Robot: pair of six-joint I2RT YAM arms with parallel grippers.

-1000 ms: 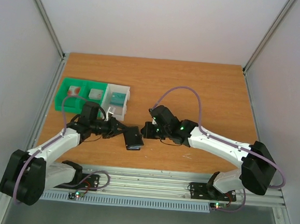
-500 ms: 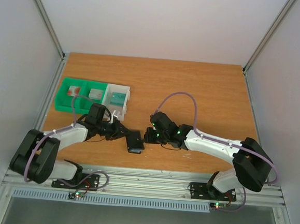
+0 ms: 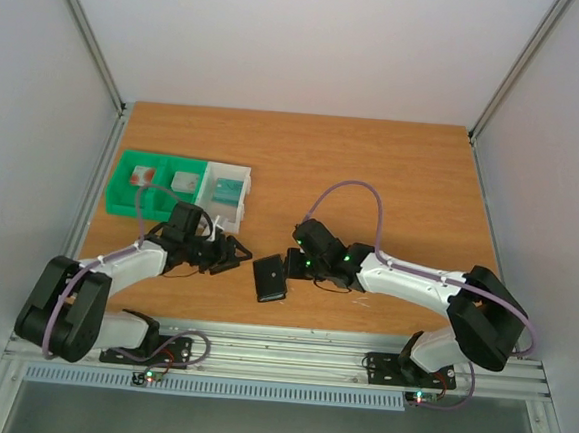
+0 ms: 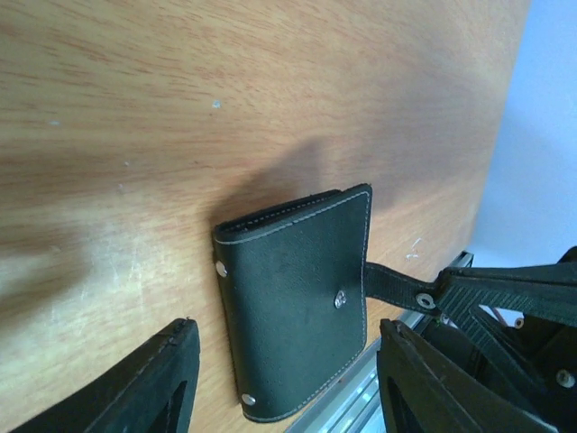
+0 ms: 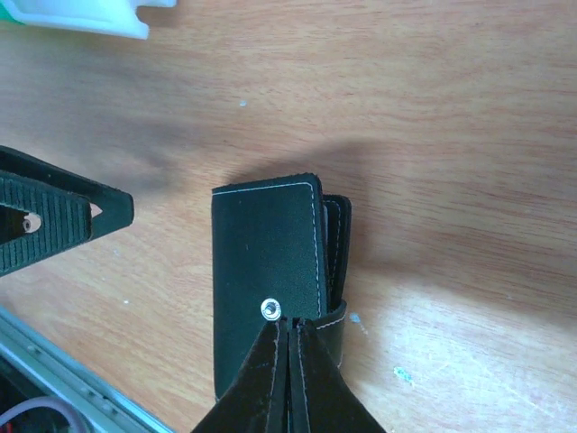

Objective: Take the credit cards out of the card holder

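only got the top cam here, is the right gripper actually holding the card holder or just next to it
observer: the right gripper is shut on the clasp tab at the card holder's edge
operator: and the left one
observer: the left gripper is open, its fingers just short of the card holder, not touching it
operator: is it opened up, any cards poking out
observer: no, it lies folded closed on the table, and no cards show at its edges
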